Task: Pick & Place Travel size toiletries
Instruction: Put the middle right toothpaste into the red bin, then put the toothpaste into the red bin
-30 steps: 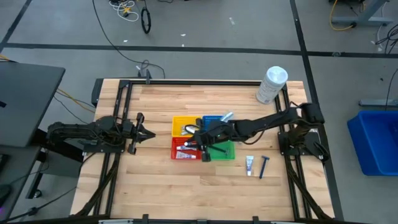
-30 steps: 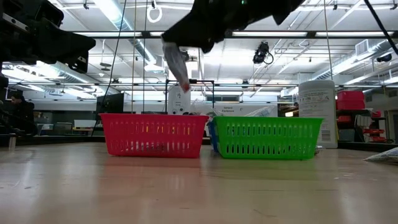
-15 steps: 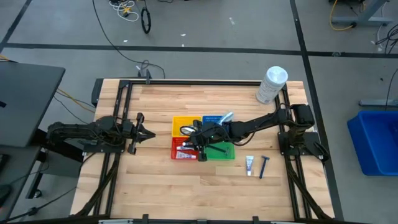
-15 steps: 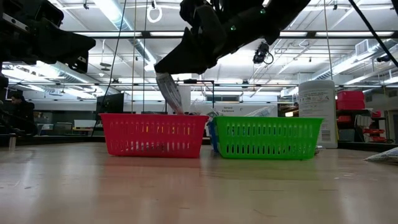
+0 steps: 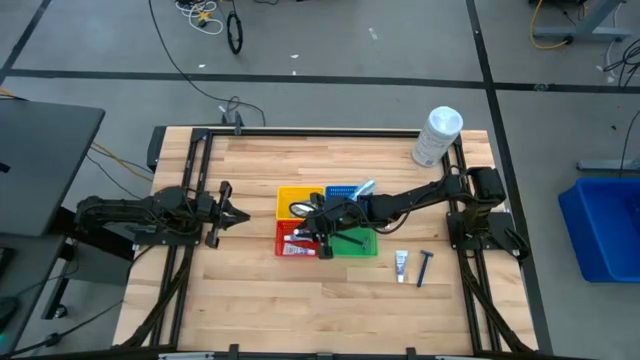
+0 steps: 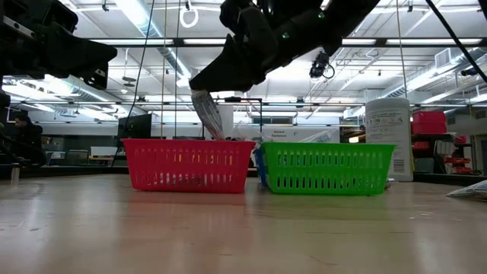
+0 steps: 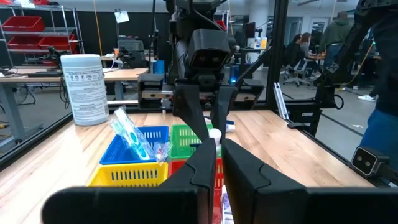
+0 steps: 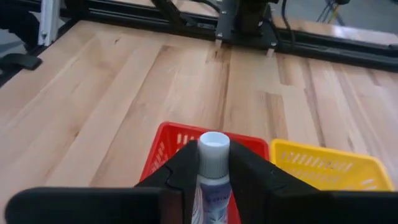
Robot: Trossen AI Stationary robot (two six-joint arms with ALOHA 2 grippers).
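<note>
Low view tells you the change: over the last second the right gripper [image 6: 205,97] has carried its tube [image 6: 207,113] down and across to just above the red basket [image 6: 188,164]. Its fingers [image 8: 249,163] pinch the tube, so you are likely about to drop it.

Count four baskets: red, green [image 5: 362,242], yellow [image 5: 292,201], blue [image 5: 342,191]. One tube [image 5: 401,265] and one razor [image 5: 423,267] lie on the surface right of the red basket. The left gripper [image 5: 234,214], left of it, idles with fingers pressed together.
</note>
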